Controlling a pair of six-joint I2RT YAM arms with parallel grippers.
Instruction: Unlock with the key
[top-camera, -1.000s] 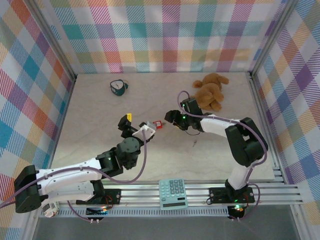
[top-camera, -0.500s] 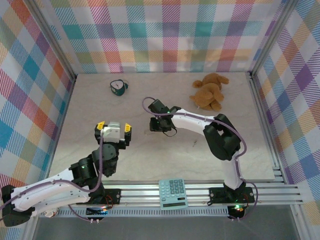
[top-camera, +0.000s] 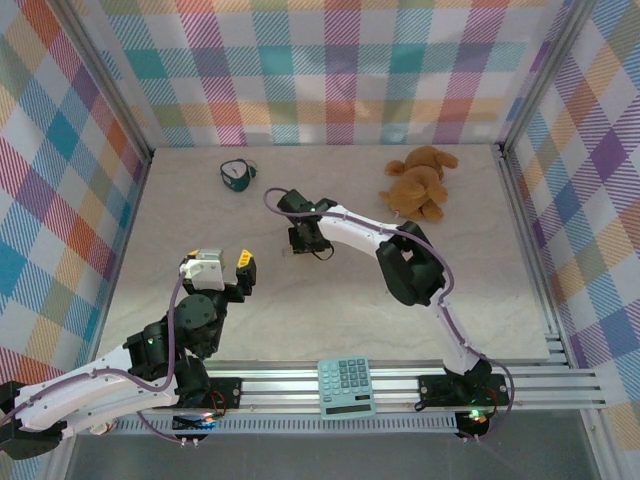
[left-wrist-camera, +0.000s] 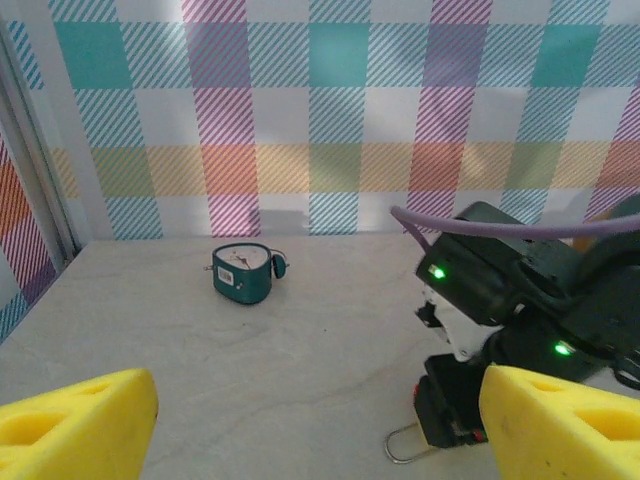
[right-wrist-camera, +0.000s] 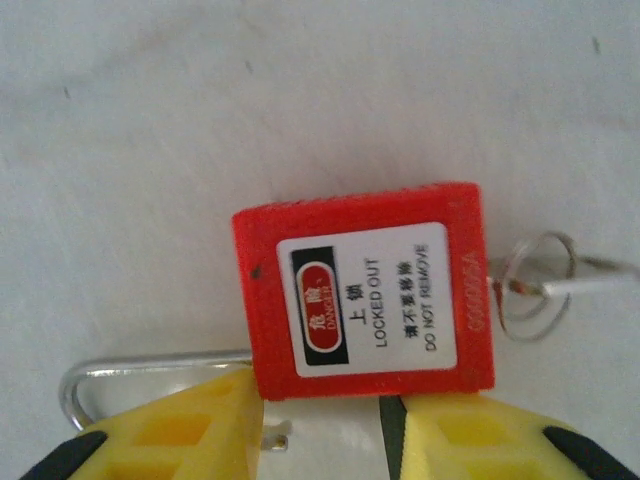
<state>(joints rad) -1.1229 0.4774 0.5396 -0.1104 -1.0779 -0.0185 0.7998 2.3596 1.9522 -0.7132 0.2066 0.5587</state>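
Overhead, the right gripper points down at the middle of the surface, the lock hidden beneath its jaws. The left gripper hangs well apart from it, jaws spread wide and empty.

From the left wrist, the left gripper looks out between its wide-open yellow tips. The right arm's jaws are ahead and to the right, and a steel shackle pokes out along the surface beneath them.

From the right wrist, the padlock lies flat just beyond the tips of the right gripper. It is a red block, its white label up, reading DANGER, LOCKED OUT, DO NOT REMOVE. The shackle runs off to the left of the jaws. A key ring and silver key sit at the body's right end; whether the blade is seated I cannot tell. The jaws stand partly open, with bare surface between them. Their tips meet the lock's near edge, gripping nothing I can make out.

The step looks like shifting the opened lock. It is best gripped squarely, clear of the key end; the key needs no more twisting, as the shackle's free end is already out of the body.
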